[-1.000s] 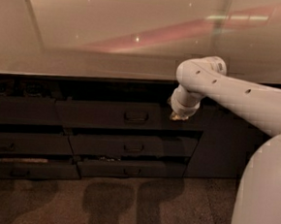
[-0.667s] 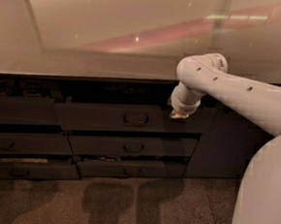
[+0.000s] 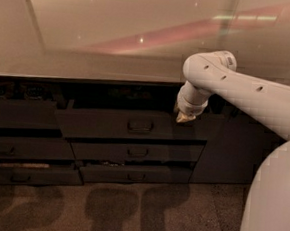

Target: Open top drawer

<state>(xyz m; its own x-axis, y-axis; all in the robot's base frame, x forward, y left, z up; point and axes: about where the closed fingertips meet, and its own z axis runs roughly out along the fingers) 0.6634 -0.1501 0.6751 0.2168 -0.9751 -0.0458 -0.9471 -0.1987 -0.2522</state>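
One wide, dark grey-brown top drawer, pale counter above it; your gripper hangs at that drawer's upper right corner, and you cannot tell whether it is closed.

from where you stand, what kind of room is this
Probably a kitchen or break room: a long pale counter runs above stacked dark drawers, including the top drawer. The gripper hangs by that drawer's right end, just under the counter edge.

White dimpled arm, tan hand at tip
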